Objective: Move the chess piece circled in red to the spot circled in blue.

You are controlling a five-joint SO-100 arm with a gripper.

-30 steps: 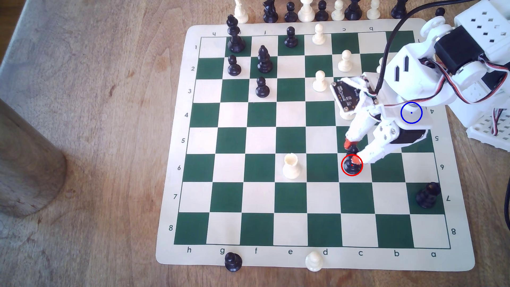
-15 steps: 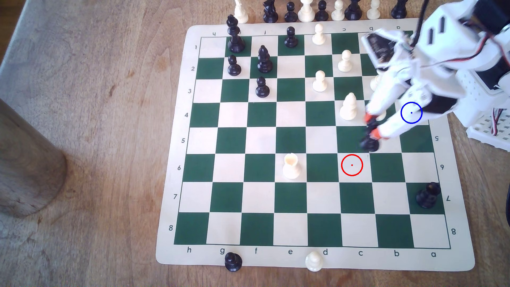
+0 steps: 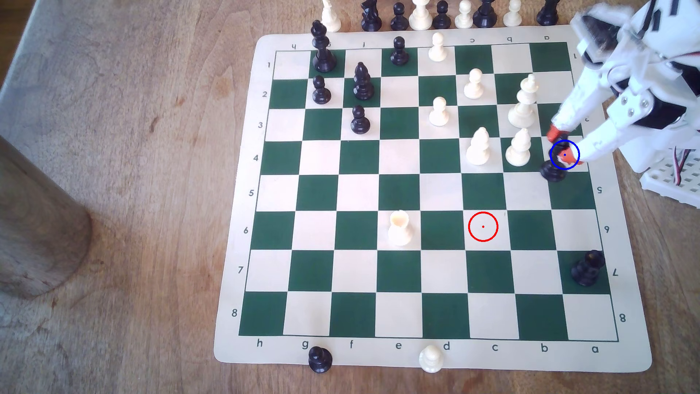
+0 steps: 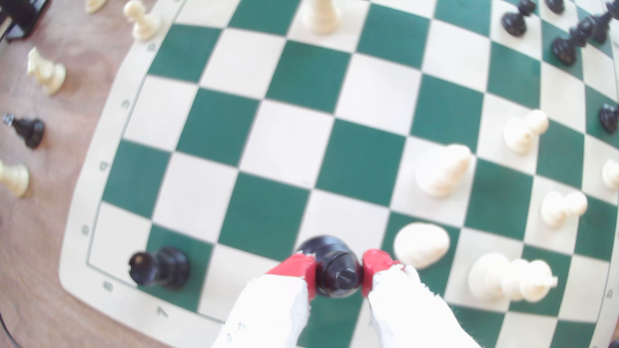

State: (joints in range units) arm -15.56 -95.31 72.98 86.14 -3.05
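Red-tipped end effector [image 3: 561, 146] clamps your black chess piece [image 3: 553, 170] near its top. You see it tilted over the blue-ringed spot [image 3: 572, 163], beside a cream bishop [image 3: 519, 147].

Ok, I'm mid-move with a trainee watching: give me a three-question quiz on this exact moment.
1. True or false: the gripper is shut on the black chess piece.
2. The red ring now marks: A) a bare cream square, B) a white pawn, C) a green square.
3. Fill in: in the exterior view the black chess piece's base shows just below and left of the ____ ring.

Key: 1 true; 2 A; 3 blue.
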